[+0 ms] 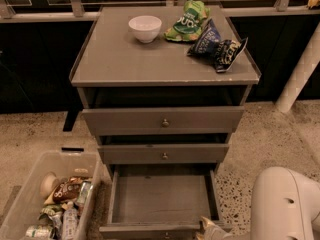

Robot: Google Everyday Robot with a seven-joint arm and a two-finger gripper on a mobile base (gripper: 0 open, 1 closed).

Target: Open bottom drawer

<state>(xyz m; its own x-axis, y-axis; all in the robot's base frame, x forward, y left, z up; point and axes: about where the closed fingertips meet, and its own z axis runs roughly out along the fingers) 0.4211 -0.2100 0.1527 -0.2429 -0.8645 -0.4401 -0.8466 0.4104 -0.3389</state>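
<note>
Grey wooden cabinet (125, 64) stands against a dark wall with pale horizontal rails and dark glass panels behind it. Floor is speckled beige stone.

Cabinet top: flat grey surface with a raised lip. White bowl (145, 28) upright near the back, left of centre. Green snack bag (189, 20) just beside it at the back right. Dark blue snack bag (217, 45) lies in front of the green one, touching it, near the right edge.

Three fronts below. Top drawer (162, 120) and middle drawer (164, 154) each show a small round knob at centre. The bottom drawer (160, 199) is pulled well out toward the camera, its plain grey inside exposed and its front edge at the lower frame border.

Gripper (207, 228) sits low, at the right end of the bottom drawer's front, partly cut off by the frame edge; cannot tell whether it is clenched or released. Bulky white robot arm housing (285, 204) fills the lower right corner.

Left of the cabinet on the floor: clear plastic bin (20, 204) holding cans, a bottle and wrapped snacks. White post (300, 74) leans at the right. A dark strip (72, 149) lies on the floor just behind the bin.
</note>
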